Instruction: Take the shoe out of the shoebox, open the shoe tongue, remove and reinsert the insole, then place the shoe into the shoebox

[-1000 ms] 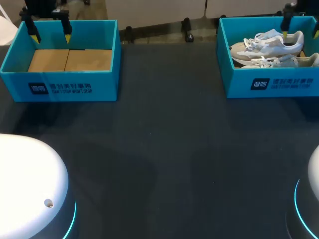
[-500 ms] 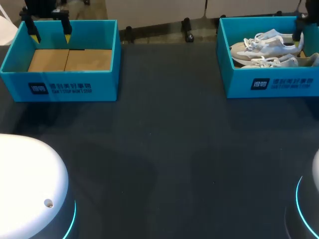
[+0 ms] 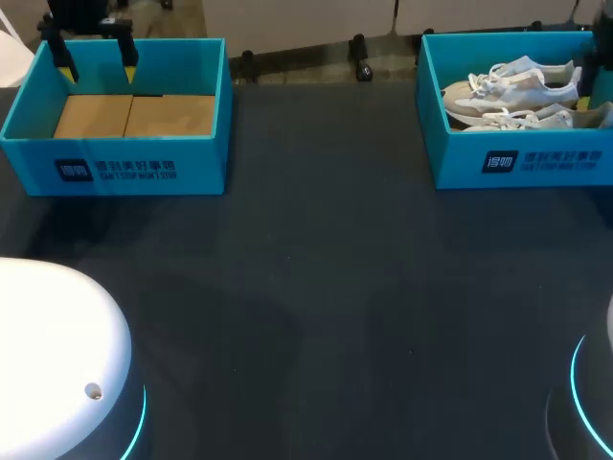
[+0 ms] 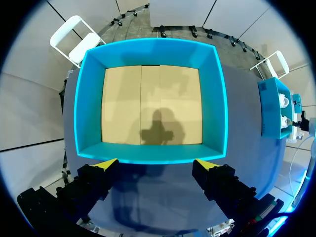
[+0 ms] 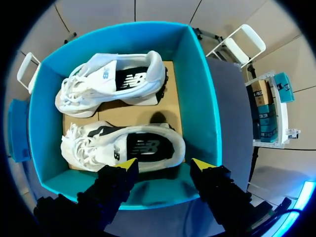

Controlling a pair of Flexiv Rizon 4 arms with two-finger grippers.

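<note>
2 shoes lie in the right box. Right gripper hangs above them, fingers apart; left gripper, also apart, above the left box.

Two white shoes lie in the right shoebox — left shoebox (cardboard floor) well apart.

Robotics laboratory station: dark table carrying teal left shoebox and right shoebox, flanked by white left arm base and right arm base with blue light rings.
</note>
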